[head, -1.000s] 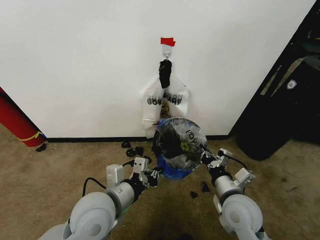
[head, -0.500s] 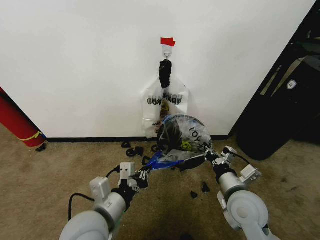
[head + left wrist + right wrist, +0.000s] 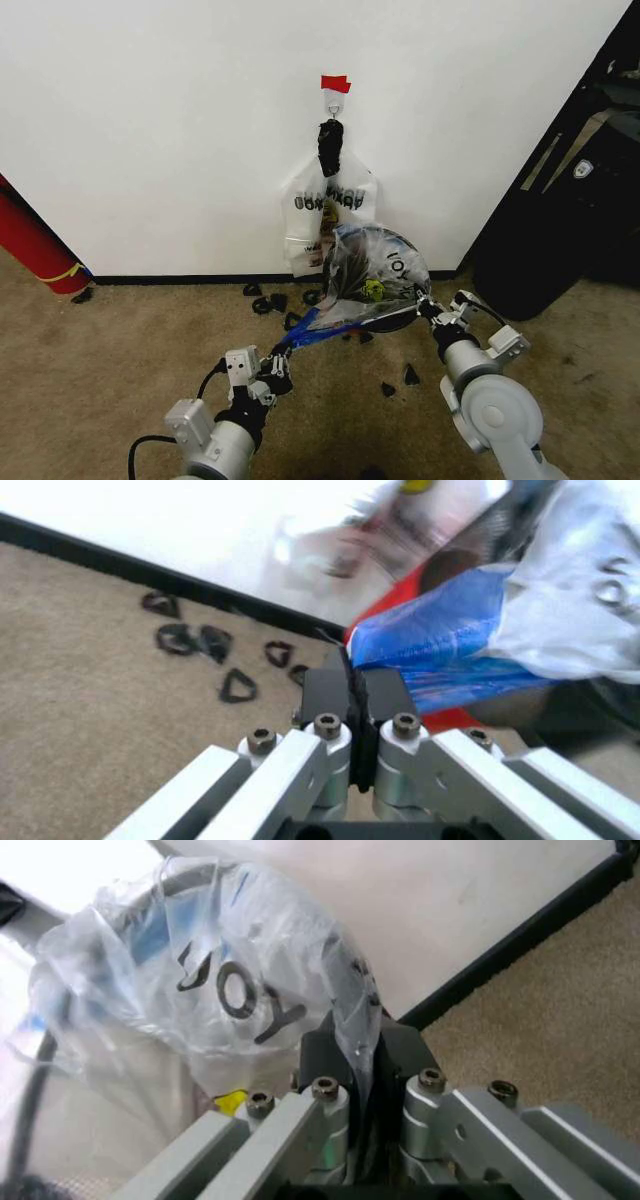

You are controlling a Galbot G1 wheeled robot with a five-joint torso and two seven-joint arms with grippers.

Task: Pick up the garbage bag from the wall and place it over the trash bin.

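The garbage bag (image 3: 365, 280) is stretched between both grippers over the trash bin (image 3: 395, 318), which stands on the carpet just before the wall (image 3: 160, 130) and its black baseboard. The left gripper (image 3: 279, 352) is clamped on the blue edge, pulled out low over the carpet; the right gripper (image 3: 428, 310) pinches the clear film at the bin's right side. The plastic looks thin, light and slippery, likely to tear under hard tension, so hold it at the mouth edges. The left wrist view adds the bin's red bottom rim (image 3: 400, 592), blurred; the right wrist view shows black lettering (image 3: 235, 997) close up
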